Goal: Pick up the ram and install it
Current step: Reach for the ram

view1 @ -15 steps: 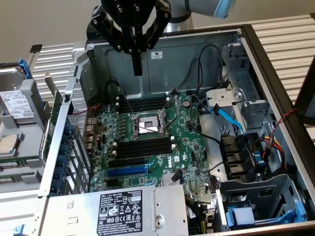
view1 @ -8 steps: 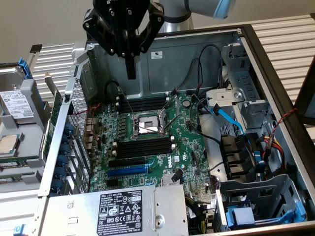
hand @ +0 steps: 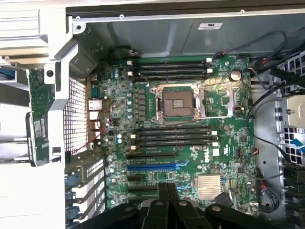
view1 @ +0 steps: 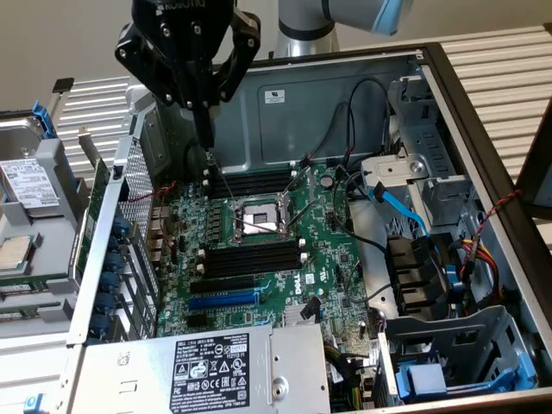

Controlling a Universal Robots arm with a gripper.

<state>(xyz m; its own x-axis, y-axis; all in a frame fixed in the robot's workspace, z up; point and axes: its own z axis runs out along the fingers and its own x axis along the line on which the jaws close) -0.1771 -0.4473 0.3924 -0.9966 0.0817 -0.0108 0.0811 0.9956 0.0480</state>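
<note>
We record one arm (view1: 341,15), grey at the joint with a light blue cap (view1: 385,13), entering at the upper edge of the exterior view and extending toward the exterior view's left. At its end hangs a black claw (view1: 207,140), pointed downward. Its linkage bars (view1: 142,53) spread wide at the body and converge below. We find the two fingers (view1: 204,116) pressed together into one narrow stem, closed tip to tip. In the wrist view the claw (hand: 167,187) presents the same closed pair, lying side by side, with the linkages flaring outward behind them.
</note>
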